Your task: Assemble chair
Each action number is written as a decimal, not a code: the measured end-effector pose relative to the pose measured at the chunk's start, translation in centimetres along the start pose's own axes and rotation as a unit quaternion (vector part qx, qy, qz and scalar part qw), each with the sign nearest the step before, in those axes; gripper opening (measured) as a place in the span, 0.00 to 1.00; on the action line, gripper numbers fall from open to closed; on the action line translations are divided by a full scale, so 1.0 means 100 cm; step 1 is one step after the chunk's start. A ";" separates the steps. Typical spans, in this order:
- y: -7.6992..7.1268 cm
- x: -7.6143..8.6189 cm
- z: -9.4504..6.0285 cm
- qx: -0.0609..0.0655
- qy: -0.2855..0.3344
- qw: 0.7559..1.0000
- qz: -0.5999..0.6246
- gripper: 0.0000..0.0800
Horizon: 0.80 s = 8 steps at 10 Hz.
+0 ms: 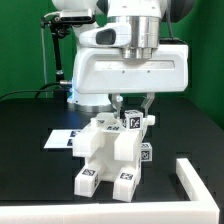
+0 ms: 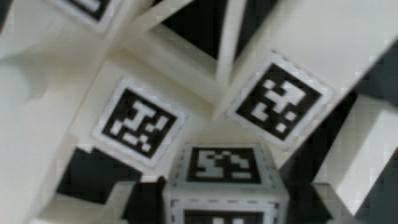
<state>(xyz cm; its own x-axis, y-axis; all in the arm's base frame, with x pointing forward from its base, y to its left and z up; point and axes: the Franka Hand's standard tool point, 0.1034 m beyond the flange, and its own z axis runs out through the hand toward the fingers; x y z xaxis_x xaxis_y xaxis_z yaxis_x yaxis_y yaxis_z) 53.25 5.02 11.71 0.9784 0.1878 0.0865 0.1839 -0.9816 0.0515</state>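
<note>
While the small white plastic chair (image 1: 112, 155), built of chunky bars and only partly assembled, was seen lying on the black table (image 1: 30, 175) near the middle of the exterior view, the large white two-finger gripper (image 1: 133, 112) was held directly above it, pointing straight down. Its jaws were set on either side of the topmost tagged block of the chair and were judged to be closed against that block, gripping it. The markings that could be made out were square black-and-white marker tags (image 1: 133, 122), fixed to the top, side and feet of the chair and bearing block patterns rather than letters. In the wrist view, three such tags were seen close up and somewhat blurred: two tilted ones side by side (image 2: 139, 120) (image 2: 276, 97) and a third (image 2: 222, 163) lower, between them, all mounted on white chair surfaces (image 2: 45, 90). A thin flat white marker board (image 1: 62, 138) was laid on the table at the exterior view's left, just beside the chair. A low white L-shaped wall (image 1: 195, 178) was placed at the exterior view's right, apart from the chair.
</note>
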 end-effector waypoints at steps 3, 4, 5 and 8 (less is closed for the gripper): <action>-0.002 0.001 0.000 0.001 0.002 0.986 0.164 0.35; -0.002 0.002 0.000 0.002 0.004 0.978 0.209 0.35; -0.002 0.003 -0.001 0.002 0.005 0.965 0.261 0.35; -0.002 0.002 0.000 0.003 0.004 0.961 0.276 0.37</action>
<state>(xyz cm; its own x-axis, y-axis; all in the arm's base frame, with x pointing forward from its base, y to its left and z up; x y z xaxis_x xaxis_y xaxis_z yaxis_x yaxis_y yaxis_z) 53.44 5.30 11.77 0.9266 -0.3607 0.1062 -0.3617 -0.9323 -0.0106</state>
